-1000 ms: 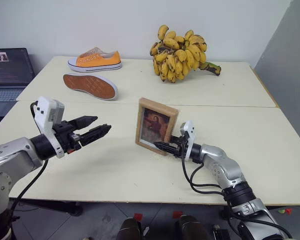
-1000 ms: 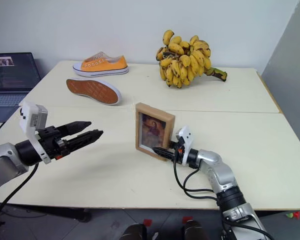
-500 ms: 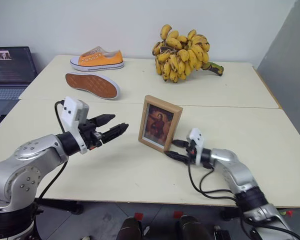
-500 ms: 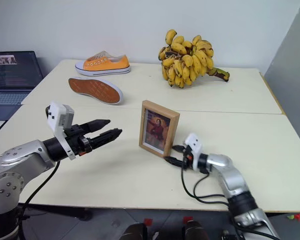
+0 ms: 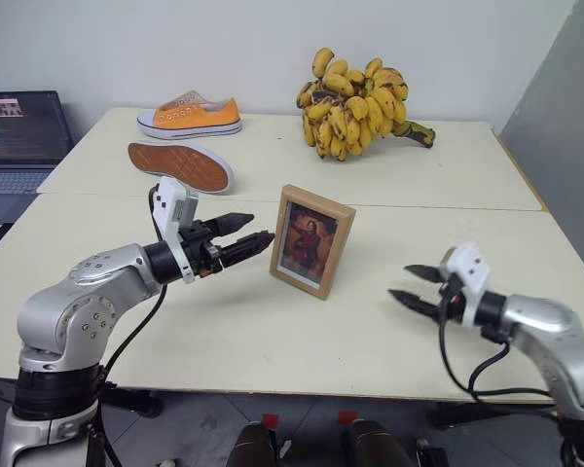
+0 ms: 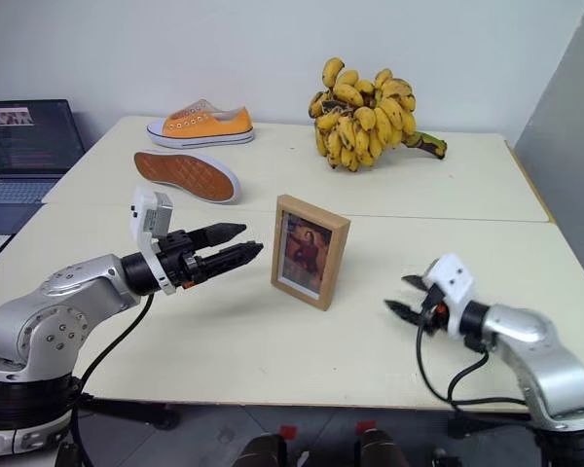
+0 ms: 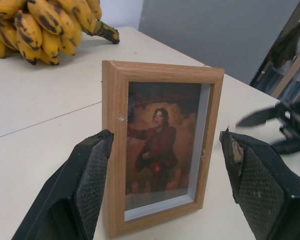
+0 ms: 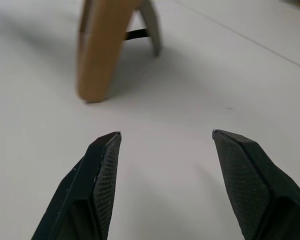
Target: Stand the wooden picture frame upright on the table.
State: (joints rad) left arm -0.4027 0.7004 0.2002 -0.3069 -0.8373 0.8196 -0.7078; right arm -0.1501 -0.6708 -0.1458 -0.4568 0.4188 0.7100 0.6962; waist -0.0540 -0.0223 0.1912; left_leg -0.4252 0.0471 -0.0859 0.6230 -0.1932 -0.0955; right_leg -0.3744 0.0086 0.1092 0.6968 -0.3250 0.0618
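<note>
Left eye view: wooden picture frame (image 5: 311, 240) stands unsupported; both the left gripper (image 5: 254, 234) and right gripper (image 5: 416, 287) gape empty, so any nudge could topple it.

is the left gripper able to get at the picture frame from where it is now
Probably yes: the left gripper is open and points at the upright wooden picture frame, with bare table between them; the right gripper is off to the side.

Bunch of spotted yellow bananas (image 5: 354, 105) far beyond the grippers, orange sneaker (image 5: 188, 116) upright at far left, second sneaker (image 5: 179, 165) sole-up just nearer, open laptop (image 5: 16, 141) well left of them
</note>
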